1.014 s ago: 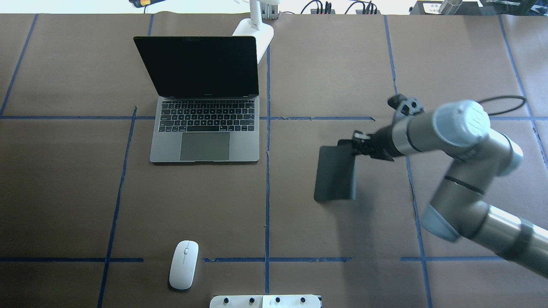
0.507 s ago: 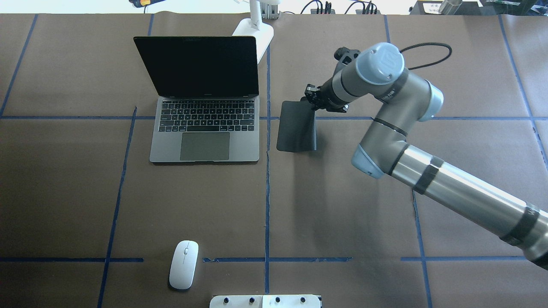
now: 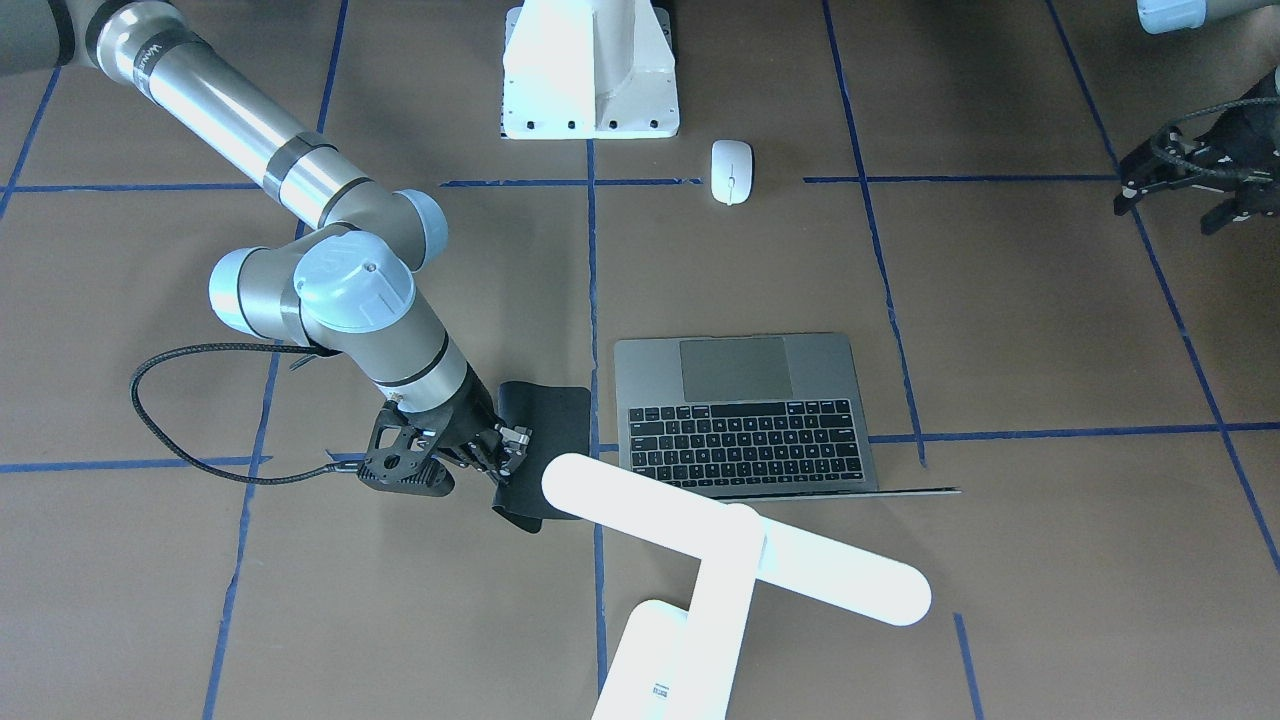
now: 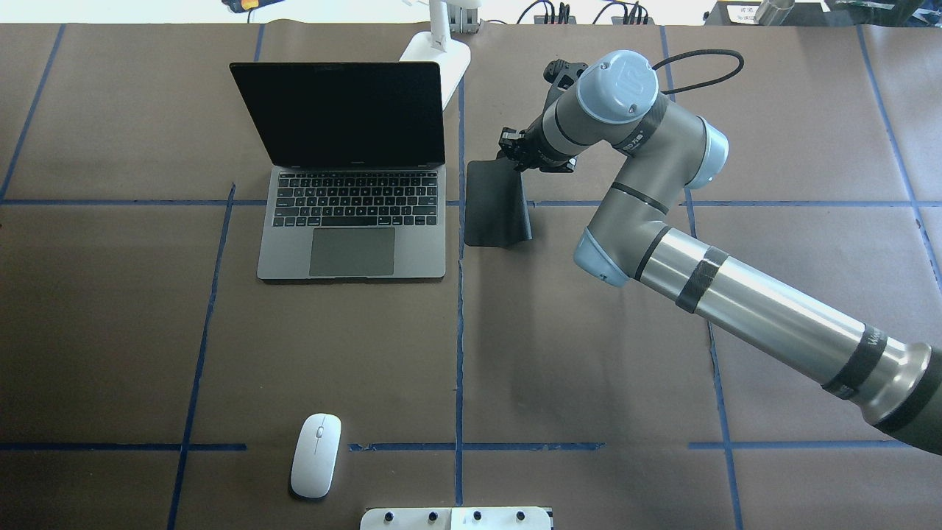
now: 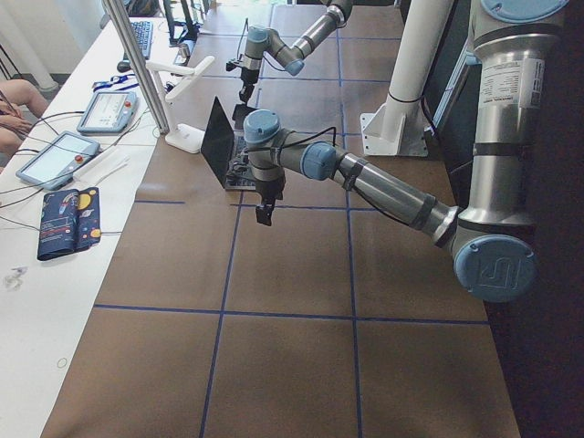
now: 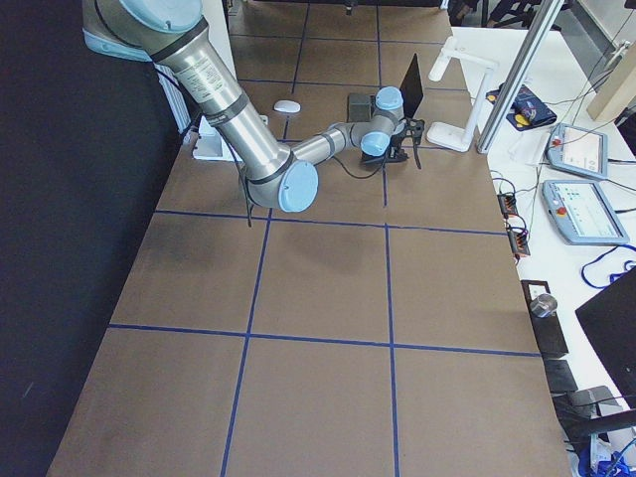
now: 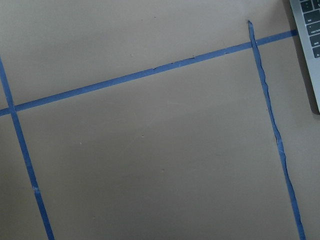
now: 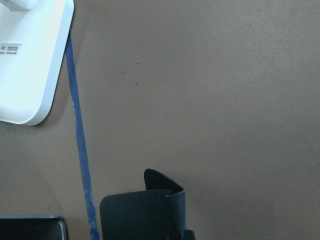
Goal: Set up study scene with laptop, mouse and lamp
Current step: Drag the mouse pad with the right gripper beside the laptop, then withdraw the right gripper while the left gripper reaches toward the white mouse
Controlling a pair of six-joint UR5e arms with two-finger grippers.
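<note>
We see dark-grey laptop (image 4: 352,193), black keys | white mouse (image 4: 316,454), grey centre line | white lamp (image 3: 735,545) | black mat (image 4: 494,210) | brown table (image 4: 331,353), blue tape lines (image 4: 459,353)

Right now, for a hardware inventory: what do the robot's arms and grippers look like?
The right arm and left arm are silver tubes with pale-blue round joint caps bearing a UR logo, and black bands. A black cable loops to the right wrist. The right gripper and left gripper are black.

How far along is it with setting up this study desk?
Done: the laptop sits open, with the lamp standing behind it. In hand: the right pincer holds a black mat beside the laptop. Left: laying the mat flat and bringing over the mouse, which lies far off.
</note>
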